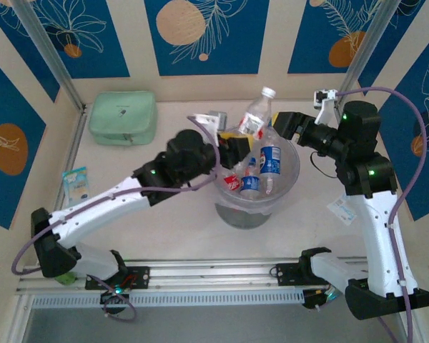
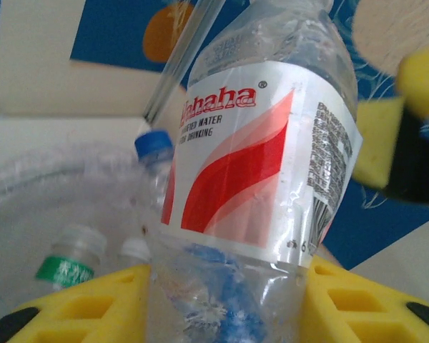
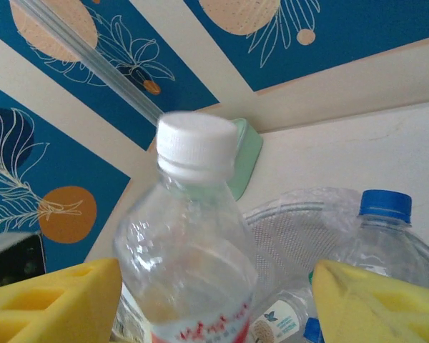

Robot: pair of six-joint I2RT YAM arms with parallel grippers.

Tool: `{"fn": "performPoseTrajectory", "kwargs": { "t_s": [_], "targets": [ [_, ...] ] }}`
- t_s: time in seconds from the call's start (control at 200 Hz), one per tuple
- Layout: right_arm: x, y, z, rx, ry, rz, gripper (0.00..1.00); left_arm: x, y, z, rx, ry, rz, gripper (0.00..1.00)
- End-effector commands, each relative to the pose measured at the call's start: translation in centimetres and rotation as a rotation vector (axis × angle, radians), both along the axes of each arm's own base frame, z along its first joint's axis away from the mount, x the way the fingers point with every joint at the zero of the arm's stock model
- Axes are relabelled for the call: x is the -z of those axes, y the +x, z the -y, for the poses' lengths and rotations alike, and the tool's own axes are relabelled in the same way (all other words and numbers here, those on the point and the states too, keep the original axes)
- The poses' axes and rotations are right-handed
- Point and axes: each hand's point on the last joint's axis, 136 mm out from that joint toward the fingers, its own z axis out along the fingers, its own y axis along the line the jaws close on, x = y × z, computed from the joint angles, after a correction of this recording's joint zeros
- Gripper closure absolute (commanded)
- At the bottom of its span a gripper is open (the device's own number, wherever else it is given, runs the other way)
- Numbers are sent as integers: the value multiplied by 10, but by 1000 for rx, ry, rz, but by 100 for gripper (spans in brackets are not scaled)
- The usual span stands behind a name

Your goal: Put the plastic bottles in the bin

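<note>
The left gripper (image 1: 236, 143) clamped the lower body of a red-labelled bottle (image 1: 256, 114) above the far rim of the bin (image 1: 296, 166). Its long axis was tilted, white cap (image 1: 269, 92) up and away from the arm bases. The right gripper (image 1: 282, 123) stood open just short of the upper part of the bottle

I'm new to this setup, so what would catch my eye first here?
Over the bin at centre, a red-labelled bottle tilts up between the left gripper and right gripper. Several bottles already lie inside, and a mint pouch sits far left.
</note>
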Motion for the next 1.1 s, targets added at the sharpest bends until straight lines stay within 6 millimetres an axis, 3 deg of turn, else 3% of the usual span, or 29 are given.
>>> {"fn": "performPoseTrajectory", "kwargs": {
  "t_s": [0.0,0.105,0.225,0.38,0.5,0.625,0.79,0.996,1.096],
  "targets": [
    [-1,-1,-11,-43,-9,-8,29,-44,-3,-26,-118,-76,55,54],
    [7,4,-20,-57,-42,-27,29,-31,-6,-23,-104,-46,32,41],
    [20,10,-28,-43,-113,-41,29,-25,-9,-18,-77,-1,36,19],
    [35,17,-33,-36,-184,-70,28,-29,-7,-20,-88,-3,52,15],
    [47,20,-31,-14,-231,-93,29,-43,-10,-32,-101,-9,90,20],
    [57,17,-39,-47,-247,-118,34,-57,-10,-67,-182,35,142,26],
    [79,9,-55,-108,-313,-172,42,-51,2,-103,-260,106,129,38],
    [114,0,-71,-170,-333,-262,50,-36,28,-98,-265,147,91,52],
    [112,-6,-69,-172,-347,-247,51,-24,39,-86,-239,161,61,56]
  ]
}}
